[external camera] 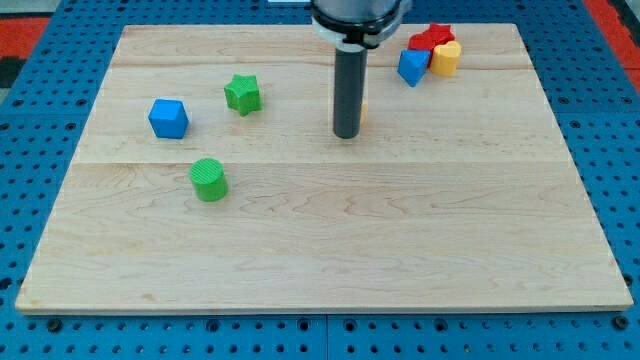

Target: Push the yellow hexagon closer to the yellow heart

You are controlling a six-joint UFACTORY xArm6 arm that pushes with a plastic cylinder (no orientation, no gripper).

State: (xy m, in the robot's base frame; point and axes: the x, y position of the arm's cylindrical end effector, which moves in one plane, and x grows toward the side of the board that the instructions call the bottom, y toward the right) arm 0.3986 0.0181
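6 blocks plainly visible, plus 1 sliver, on a pale wooden board (330, 250). Item 1: blue cube (168, 118), view's left. Item 2: green star (242, 94), just right of and above the cube. Item 3: green cylinder (209, 180), below both. Items 4 to 6, clustered at the view's top right and touching or nearly so: red block (430, 38), shape unclear; blue block (412, 67), angular; yellow block (446, 58), shape hard to make out at this size, possibly the yellow heart of the task. Item 7: an orange-yellow sliver (364, 112) showing at the right edge of the rod, most likely the yellow hexagon, almost wholly hidden behind it. Tool: dark rod, my tip (346, 134) resting on the board near the centre top, immediately left of and in front of the sliver; contact cannot be confirmed. No jaws exist on this rig, so nothing is open, closed or clamped. Judgement: if the sliver is the hexagon, the heart lies up and to the view's right, so the push ought to run along that line with the tip centred behind the block. An off-centre push would likely let it slip aside; the blue block stands near the path and may get nudged.
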